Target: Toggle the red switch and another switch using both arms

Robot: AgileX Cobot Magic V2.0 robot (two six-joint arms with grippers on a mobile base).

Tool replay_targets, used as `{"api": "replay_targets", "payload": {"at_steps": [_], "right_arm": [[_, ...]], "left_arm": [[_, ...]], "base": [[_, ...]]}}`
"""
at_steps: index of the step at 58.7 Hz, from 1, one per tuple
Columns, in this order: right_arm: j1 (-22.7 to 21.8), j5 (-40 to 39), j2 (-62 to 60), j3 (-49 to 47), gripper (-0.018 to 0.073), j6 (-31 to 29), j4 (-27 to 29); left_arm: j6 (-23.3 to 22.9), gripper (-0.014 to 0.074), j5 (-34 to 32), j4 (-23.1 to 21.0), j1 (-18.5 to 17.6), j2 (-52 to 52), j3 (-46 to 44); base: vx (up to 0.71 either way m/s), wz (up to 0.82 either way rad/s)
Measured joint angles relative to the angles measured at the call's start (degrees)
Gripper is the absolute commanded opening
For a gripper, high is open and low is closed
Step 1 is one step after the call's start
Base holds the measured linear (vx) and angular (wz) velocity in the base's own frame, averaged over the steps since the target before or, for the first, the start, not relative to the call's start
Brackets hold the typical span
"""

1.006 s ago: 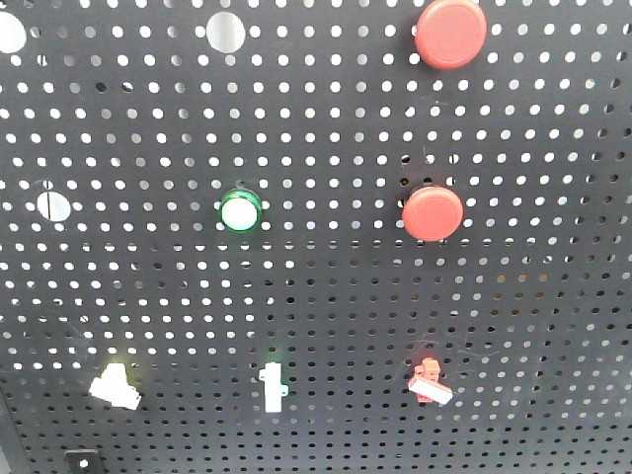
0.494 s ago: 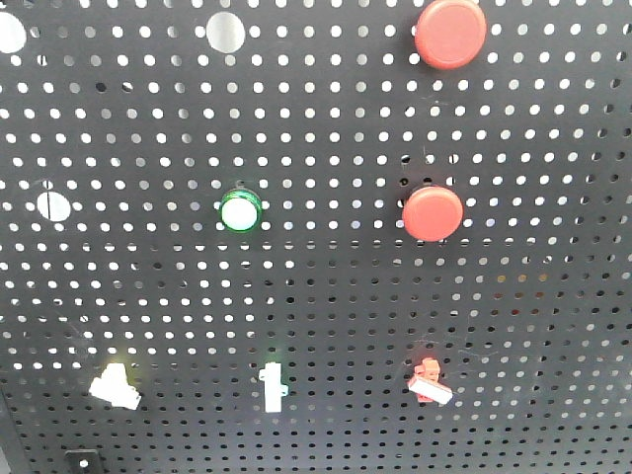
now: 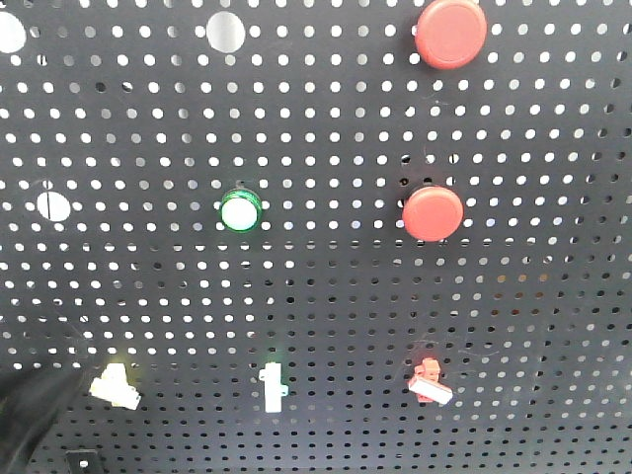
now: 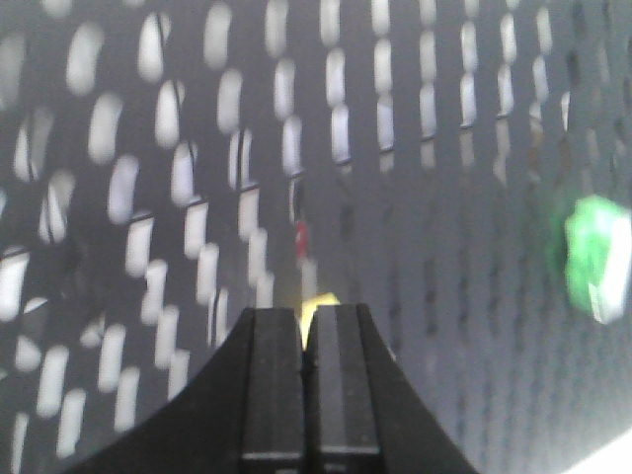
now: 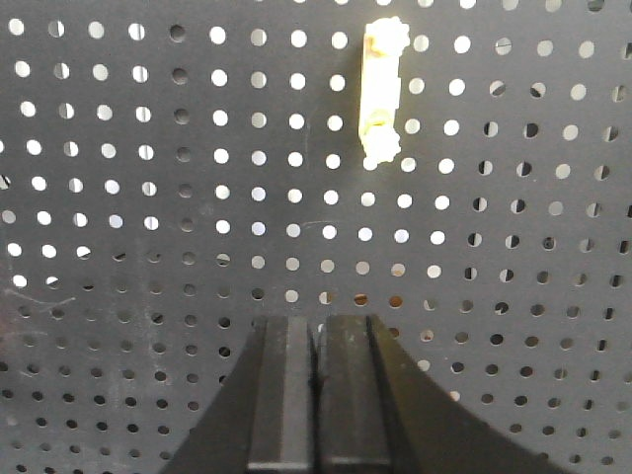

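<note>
Low on the pegboard, I am aiming my closed left gripper at, probably, the pale switch; right gripper, closed too, is not lined up with the red switch.

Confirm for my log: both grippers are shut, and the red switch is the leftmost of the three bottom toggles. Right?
No: the front-facing view shows the red switch rightmost of the three bottom toggles. The left gripper and right gripper are indeed shut.

A dark blurred shape (lower left) sits beside the pale switch.
</note>
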Motion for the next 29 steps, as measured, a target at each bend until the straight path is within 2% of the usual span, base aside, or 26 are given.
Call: {"api": "replay_targets", "payload": {"at_steps": [16, 29], "right_arm": [[0.00, 0.18, 0.00, 0.00, -0.0006, 0.00, 0.00], [0.00, 0.18, 0.00, 0.00, -0.0006, 0.00, 0.00]], "left_arm": [[0.00, 0.0002, -0.27, -2.44, 0.00, 6.45, -2.10], [0.00, 0.0002, 1.29, -4.17, -0.04, 6.85, -2.38]], "base": [[0.00, 0.00], [0.00, 0.00]]}}
